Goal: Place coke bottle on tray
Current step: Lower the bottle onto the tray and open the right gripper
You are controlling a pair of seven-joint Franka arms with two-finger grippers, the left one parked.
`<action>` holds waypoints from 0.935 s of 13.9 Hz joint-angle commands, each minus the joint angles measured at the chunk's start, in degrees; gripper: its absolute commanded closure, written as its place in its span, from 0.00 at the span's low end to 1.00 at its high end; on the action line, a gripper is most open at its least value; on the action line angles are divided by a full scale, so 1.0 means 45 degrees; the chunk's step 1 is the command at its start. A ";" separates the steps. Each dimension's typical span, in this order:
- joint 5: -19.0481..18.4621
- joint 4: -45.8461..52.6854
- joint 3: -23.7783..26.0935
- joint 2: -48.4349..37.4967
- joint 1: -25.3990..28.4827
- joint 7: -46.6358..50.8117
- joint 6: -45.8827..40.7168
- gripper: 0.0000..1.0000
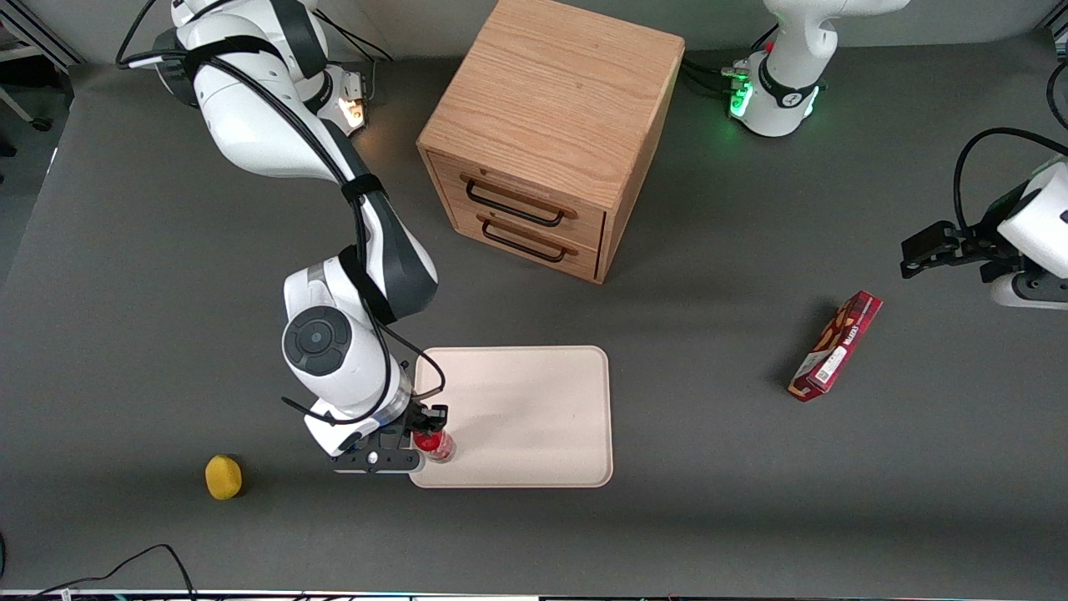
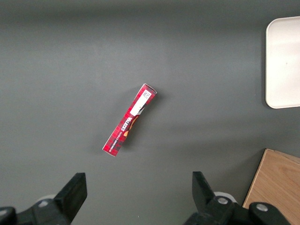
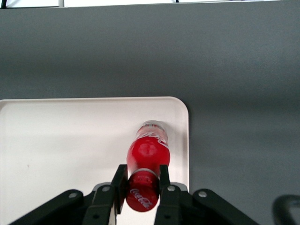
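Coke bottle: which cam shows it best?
Right wrist view: the coke bottle is close and unobstructed, cap between the gripper fingers, over the tray. Front view shows only a partly hidden red spot. Left wrist view misses it.

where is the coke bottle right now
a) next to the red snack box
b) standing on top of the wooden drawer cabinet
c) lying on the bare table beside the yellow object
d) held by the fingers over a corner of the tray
d: the gripper is shut on the coke bottle near its cap, above a corner of the tray.
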 commanded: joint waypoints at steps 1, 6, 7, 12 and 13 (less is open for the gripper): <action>0.0314 0.0438 -0.0060 0.0260 -0.0006 0.0009 -0.0142 1.00; 0.0333 0.0418 -0.0060 0.0475 -0.0221 -0.0089 -0.0045 0.40; 0.0314 0.0418 -0.0060 0.0495 -0.0221 -0.0109 -0.0045 0.00; 0.0217 0.0477 -0.0157 0.0184 -0.0124 -0.0109 -0.0394 0.00; 0.0216 0.0496 -0.0157 -0.0088 -0.0182 -0.0167 -0.0880 0.00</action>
